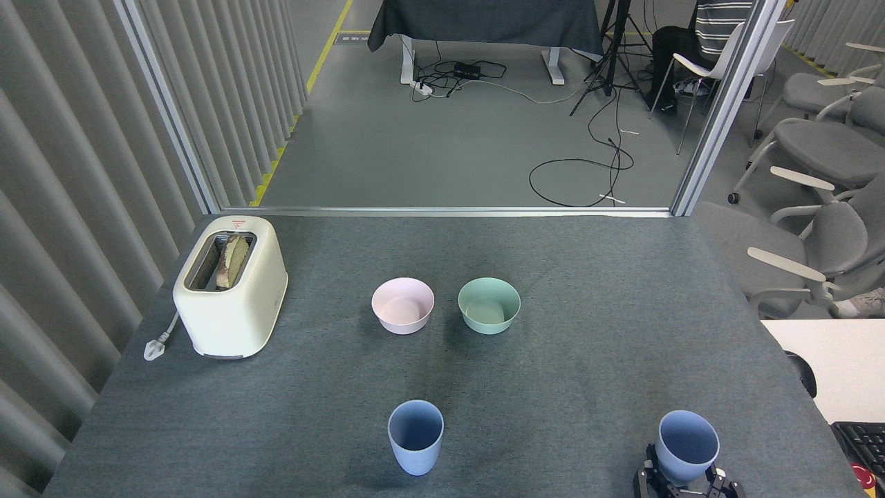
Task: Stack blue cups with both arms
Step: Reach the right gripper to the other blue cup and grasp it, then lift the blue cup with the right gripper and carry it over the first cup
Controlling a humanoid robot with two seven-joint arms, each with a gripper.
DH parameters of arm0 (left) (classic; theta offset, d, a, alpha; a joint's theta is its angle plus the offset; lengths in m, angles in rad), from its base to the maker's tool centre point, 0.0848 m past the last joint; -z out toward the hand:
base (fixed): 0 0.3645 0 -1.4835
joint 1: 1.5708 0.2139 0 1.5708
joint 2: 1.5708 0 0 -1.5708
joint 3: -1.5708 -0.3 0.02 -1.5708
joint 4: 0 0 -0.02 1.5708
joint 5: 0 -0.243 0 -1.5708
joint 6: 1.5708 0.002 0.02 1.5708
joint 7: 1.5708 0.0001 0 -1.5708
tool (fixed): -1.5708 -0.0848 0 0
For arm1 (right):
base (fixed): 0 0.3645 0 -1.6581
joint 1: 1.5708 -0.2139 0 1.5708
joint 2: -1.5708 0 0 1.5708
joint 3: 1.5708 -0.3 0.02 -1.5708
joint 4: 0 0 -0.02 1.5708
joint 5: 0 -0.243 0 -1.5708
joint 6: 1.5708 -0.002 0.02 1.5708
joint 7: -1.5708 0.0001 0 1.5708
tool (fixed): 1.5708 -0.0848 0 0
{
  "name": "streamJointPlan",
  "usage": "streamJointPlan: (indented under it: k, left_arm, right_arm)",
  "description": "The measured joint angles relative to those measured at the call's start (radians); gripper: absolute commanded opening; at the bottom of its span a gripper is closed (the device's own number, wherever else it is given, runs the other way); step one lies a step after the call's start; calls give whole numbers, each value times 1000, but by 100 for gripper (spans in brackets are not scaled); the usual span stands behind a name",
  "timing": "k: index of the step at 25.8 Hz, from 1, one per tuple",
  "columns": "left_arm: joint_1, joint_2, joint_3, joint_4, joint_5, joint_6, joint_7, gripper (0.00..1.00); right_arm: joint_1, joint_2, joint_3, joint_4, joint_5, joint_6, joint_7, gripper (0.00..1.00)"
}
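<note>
Head view: my right gripper (681,481) clasps the right blue cup (686,446) — the other blue cup (415,437) stands upright, well apart to its left.

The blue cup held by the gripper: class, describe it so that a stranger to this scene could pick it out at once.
Start at the grey table and go to its near right corner. There a pale blue cup sits in the fingers of the right gripper. The other blue cup stands free near the middle of the front edge, with nothing around it.

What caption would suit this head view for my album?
Right gripper holds one blue cup; the other blue cup stands near two bowls and a toaster.
</note>
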Motion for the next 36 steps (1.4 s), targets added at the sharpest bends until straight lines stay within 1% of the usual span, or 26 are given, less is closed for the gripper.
streamJointPlan:
  k: [2,7,10,12,14,17,19,22,25,30,36]
  left_arm:
    - [0,0,0,0,1,0,0,100]
    - [0,0,-1,0,2,1,0,100]
    - [0,0,-2,0,2,1,0,100]
    - [-1,-2,-2,0,2,2,0,100]
    - [-2,-2,-2,0,2,2,0,100]
    - [-3,-2,-2,4,2,2,0,100]
    - [-3,-2,-2,9,2,3,0,100]
    - [-3,-2,0,16,2,4,0,100]
    - [-3,-2,1,22,3,4,0,100]
    - [-8,-6,1,31,3,3,1,100]
    - [-12,-6,1,36,4,2,1,100]
  right_arm:
    - [0,1,1,-1,0,0,0,52]
    - [-1,6,3,-33,-1,3,-6,52]
    - [-37,16,38,-62,11,9,35,52]
    - [-82,35,103,-74,34,28,69,52]
    - [-133,66,192,-84,58,58,98,52]
    - [-194,125,327,-101,79,90,134,53]
    - [-212,166,404,-120,97,101,158,53]
    - [-205,213,493,-157,136,106,172,53]
    - [-157,234,553,-203,162,106,181,53]
    - [-93,242,588,-237,179,102,186,54]
    - [-89,244,597,-236,188,80,188,55]
